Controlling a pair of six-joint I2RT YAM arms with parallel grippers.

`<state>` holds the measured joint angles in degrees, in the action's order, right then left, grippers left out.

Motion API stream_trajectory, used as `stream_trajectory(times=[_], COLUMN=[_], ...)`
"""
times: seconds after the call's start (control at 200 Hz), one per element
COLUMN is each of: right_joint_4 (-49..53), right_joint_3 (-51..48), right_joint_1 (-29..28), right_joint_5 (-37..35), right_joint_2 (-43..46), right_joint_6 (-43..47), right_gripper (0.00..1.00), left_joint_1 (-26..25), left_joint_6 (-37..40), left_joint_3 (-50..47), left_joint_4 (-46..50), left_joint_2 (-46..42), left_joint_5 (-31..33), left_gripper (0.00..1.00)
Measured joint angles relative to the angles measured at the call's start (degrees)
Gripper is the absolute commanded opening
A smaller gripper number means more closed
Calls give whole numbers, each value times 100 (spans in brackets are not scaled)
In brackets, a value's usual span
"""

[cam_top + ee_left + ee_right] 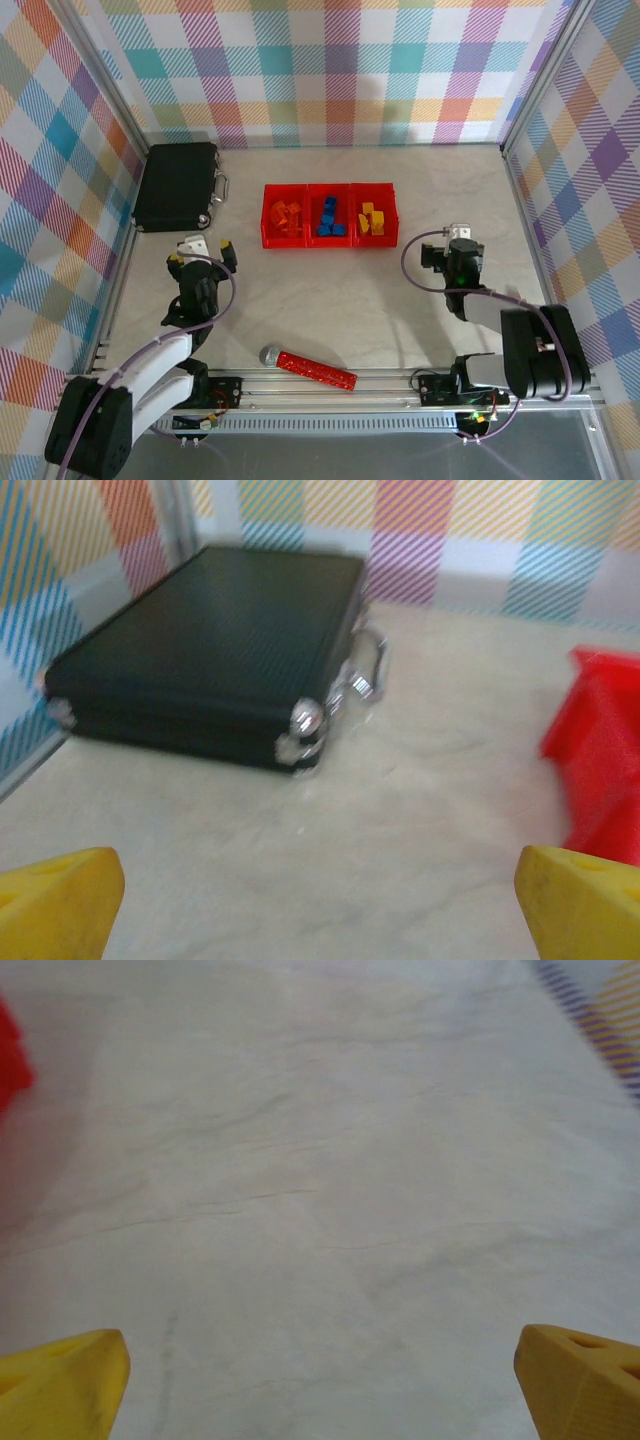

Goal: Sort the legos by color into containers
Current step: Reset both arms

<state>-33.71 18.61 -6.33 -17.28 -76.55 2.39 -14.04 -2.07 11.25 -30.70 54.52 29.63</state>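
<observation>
The small studded plastic bricks [329, 219], orange, blue and yellow, lie colour by colour inside the three joined red plastic bins [327, 243] at 12 o'clock. The left gripper [201, 250] at 8 o'clock and the right gripper [320, 1380] at 4 o'clock stand spread, with bare marbled tabletop [330, 300] between them.

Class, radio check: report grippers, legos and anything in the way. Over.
Left gripper open, empty; right gripper open, empty. Legos in the containers, one colour per bin. Red bar lies near the arm bases, blocking nothing.
</observation>
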Motion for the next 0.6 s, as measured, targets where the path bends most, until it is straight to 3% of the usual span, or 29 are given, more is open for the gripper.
stream_trajectory(times=[0.155, 0.415, 0.6], right_joint_4=[-1318, -1427, -1429], right_joint_3=[26, 251, 262], right_joint_1=[68, 299, 299], right_joint_5=[605, 824, 903], right_joint_2=[-981, -1193, -1193], right_joint_6=[-20, -175, -197], right_gripper=[99, 99, 99], left_joint_1=[306, 448, 883], left_joint_6=[22, 468, 533], left_joint_3=[-83, 778, 1032], left_joint_4=[-621, -1982, -1851], left_joint_2=[1034, 3462, 3617], left_joint_5=[-319, -1276, -2205], left_gripper=[100, 100, 100])
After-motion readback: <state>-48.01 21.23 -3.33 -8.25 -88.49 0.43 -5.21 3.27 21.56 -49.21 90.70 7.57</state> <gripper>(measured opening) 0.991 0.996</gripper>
